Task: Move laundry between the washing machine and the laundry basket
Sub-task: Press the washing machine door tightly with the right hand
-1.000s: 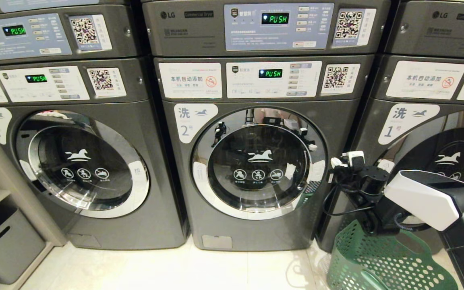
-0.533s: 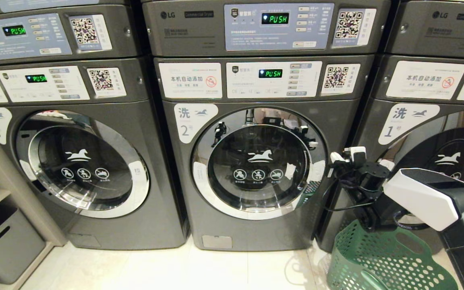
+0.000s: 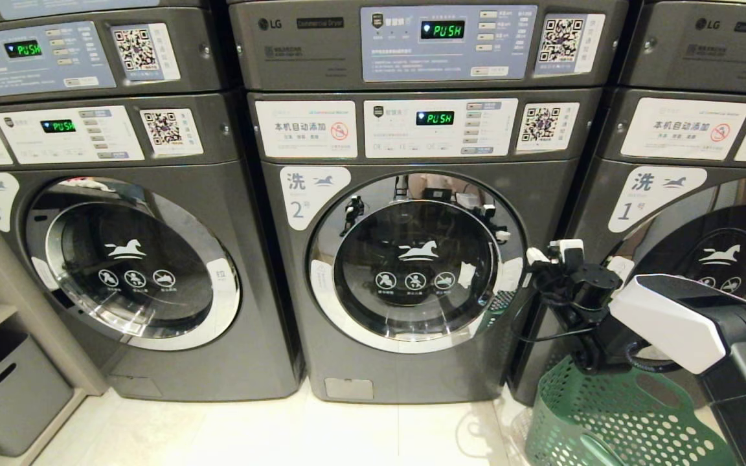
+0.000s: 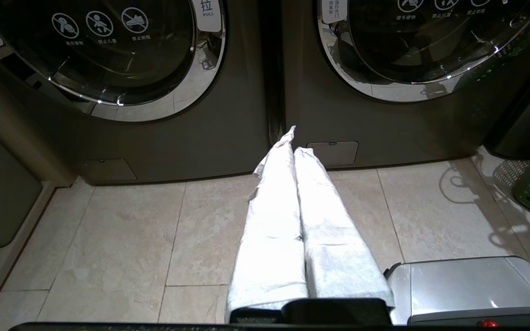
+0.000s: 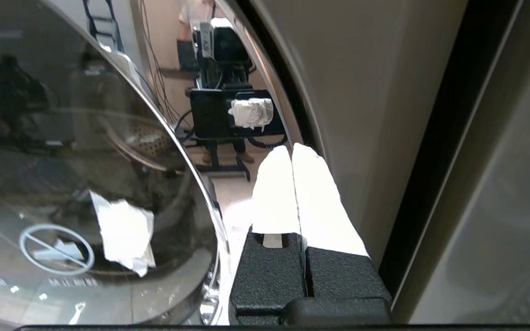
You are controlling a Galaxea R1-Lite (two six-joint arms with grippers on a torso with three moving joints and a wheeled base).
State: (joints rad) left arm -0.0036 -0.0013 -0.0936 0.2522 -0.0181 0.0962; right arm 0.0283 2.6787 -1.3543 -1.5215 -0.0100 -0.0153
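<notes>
Right gripper [image 3: 549,254], fingers pressed together and empty, reaches level toward the right rim of the washing machine [image 3: 412,272] door, above the laundry basket [image 3: 606,421].

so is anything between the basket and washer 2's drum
Yes: the round glass door of washer 2 is closed over the drum. The right end effector, shut, is at the door's right edge; the basket sits on the floor to the right.

Three washing machines [image 3: 412,259], one laundry basket [image 3: 580,421]
</notes>
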